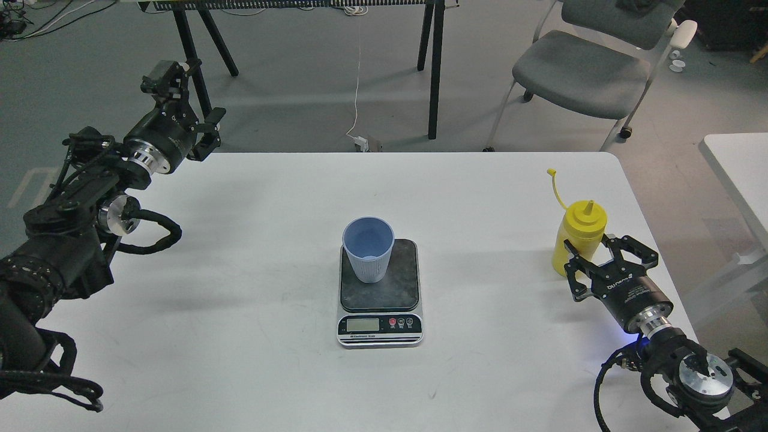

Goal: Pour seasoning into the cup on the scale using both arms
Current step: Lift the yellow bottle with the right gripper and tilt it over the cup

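R end effector (pixel 591 253): fingers partly open, sitting just beside seasoning bottle (pixel 578 237), contact unclear | L end effector (pixel 180 102): raised beyond desk (pixel 240 270) far-left edge, holding nothing, opening hard to judge | cup (pixel 368 249): standing upright on scale (pixel 380 294), desk centre

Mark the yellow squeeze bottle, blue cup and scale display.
Yellow plastic squeeze bottle (pixel 576 234): head view, upper body.
Light blue ribbed plastic cup (pixel 369 264): head view, outer wall.
Grey-plated kitchen scale (pixel 359 325): head view, LCD display.
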`<state>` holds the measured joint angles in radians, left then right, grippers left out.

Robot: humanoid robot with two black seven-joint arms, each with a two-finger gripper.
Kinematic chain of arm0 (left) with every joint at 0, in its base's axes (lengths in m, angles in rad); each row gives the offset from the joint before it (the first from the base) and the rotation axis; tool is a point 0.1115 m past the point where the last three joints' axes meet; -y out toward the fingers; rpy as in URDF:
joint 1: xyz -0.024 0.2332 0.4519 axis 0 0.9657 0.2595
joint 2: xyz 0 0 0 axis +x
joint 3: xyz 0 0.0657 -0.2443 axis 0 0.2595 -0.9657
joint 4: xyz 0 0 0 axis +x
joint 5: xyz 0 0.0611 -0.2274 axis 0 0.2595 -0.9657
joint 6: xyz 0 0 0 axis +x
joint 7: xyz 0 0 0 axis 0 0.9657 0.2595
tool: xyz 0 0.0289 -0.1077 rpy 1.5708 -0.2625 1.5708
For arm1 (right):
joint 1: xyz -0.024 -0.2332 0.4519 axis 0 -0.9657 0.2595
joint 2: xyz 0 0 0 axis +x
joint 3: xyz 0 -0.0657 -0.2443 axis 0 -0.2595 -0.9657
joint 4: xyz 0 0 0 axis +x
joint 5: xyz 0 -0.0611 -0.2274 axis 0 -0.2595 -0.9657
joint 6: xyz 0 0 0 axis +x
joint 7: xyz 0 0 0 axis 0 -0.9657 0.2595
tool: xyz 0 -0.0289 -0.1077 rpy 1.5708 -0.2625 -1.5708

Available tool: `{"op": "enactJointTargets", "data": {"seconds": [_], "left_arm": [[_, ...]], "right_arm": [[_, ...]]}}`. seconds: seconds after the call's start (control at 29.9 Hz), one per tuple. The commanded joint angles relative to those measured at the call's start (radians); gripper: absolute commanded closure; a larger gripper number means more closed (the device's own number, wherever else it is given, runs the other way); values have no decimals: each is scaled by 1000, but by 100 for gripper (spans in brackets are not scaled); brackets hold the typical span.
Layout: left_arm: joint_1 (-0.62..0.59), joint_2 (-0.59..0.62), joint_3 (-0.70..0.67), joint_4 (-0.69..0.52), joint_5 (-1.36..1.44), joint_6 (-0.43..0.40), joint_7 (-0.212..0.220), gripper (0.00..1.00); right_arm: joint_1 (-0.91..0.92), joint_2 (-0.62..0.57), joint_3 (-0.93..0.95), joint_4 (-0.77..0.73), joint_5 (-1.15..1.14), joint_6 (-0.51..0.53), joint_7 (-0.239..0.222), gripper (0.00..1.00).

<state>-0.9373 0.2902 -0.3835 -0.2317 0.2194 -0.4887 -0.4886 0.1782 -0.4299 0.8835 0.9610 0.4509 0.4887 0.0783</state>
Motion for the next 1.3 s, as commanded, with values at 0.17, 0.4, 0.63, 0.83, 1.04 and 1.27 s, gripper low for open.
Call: {"op": "enactJointTargets", "data": {"seconds": [0.17,0.4,0.63,0.83,1.04,1.27], "left_arm": [[-6,6,-2,0,-2,0,0,1],[-8,-6,-3,-1,-8,0,0,1],[-5,-11,-9,-1,-12,0,0,1],[-6,-23,-5,-1,-12,0,0,1],[-6,-23,-3,-1,-11,0,0,1],[-5,-26,-6,-1,-12,0,0,1]], "right_arm": [[237,-46,-1,-2,-367,0,-3,67],[597,-18,-96,2,-1007,0,-3,67],[849,115,-343,7,-1405,-68,58,70],[940,180,-498,41,-1682,-254,93,71],[1020,200,-646,45,-1899,-400,135,71],[1061,235,-701,50,-2008,-446,150,71]]}}
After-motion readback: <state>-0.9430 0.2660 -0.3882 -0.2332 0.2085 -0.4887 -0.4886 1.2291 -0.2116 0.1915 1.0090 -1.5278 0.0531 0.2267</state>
